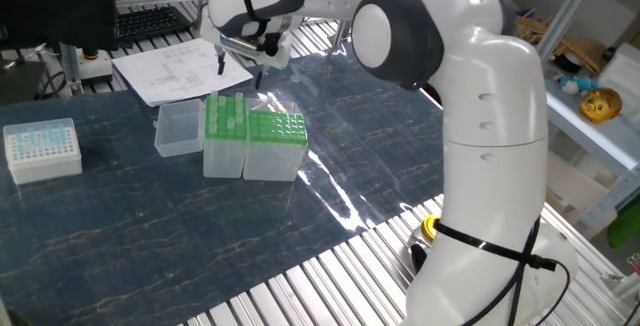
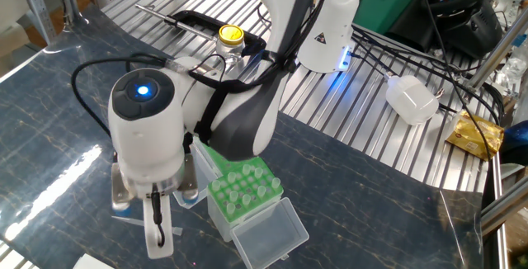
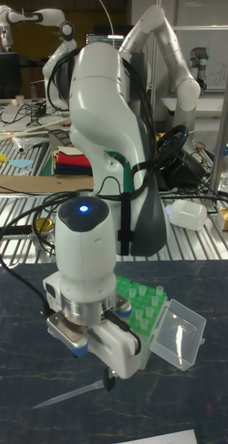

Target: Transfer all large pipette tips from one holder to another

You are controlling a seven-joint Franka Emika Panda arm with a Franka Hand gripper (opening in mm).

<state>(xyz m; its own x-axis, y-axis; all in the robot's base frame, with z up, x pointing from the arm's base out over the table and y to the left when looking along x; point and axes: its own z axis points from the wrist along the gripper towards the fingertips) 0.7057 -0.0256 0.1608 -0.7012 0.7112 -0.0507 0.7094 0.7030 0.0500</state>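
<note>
We see gripper (image 1: 238, 64) above table, fingers (image 1: 221, 63) spread apart, nothing between them. One large pipette tip (image 3: 68, 395) lies flat on table just below fingertips. Narrower taller box (image 1: 224, 136) holds whitish tips upright in green rack. Wider box (image 1: 274, 144) touches it, on side away from clear tray (image 1: 178, 128); its contents we cannot tell.

Gripper (image 1: 239, 67) hovering behind the green racks.
Fingers point down above the table's (image 1: 150, 226) far edge, near the paper sheets (image 1: 180, 69).
</note>
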